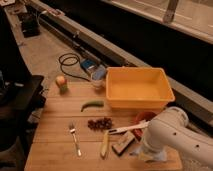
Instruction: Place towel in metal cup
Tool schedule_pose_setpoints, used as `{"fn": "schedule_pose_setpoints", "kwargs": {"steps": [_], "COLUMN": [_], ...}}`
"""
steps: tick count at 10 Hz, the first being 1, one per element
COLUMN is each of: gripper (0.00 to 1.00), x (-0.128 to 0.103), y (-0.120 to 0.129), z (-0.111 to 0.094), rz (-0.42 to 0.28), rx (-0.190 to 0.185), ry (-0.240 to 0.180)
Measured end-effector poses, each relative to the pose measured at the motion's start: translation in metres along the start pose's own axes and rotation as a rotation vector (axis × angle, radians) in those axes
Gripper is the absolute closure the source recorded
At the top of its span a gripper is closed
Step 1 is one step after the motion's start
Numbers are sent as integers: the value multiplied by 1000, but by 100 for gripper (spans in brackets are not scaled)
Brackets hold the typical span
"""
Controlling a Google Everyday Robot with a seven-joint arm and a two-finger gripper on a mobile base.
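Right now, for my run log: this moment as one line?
gripper: low at table's front right, behind arm | towel, metal cup: not visible | yellow bin: back right

One hand (144, 150) at table's right front; one fork (75, 139), one bin (138, 88), one bowl (143, 119).

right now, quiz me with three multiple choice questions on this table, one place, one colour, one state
1. Where is the fork?
A in the tub
B on the table's front left
C on the floor
2. The tub is:
A yellow
B green
C white
3. The gripper is:
A raised over the tub
B down at the table's front right
C holding the fork

Answers: B, it lies on bare wood; A, its walls are yellow; B, the arm reaches down beside the red bowl.
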Motion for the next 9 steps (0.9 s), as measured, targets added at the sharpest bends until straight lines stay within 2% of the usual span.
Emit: {"fn": "schedule_pose_setpoints", "kwargs": {"steps": [2,4,7,8,9], "gripper": [38,38,38,38,38], "x": [7,13,14,9,7], "y": [2,1,-13,-25,-28], "z": [4,-2,-39,-55,-59], "rz": [19,32,29,20,16], "rx": [-14,0,56,84,91], "ry": [4,13,45,50,52]}}
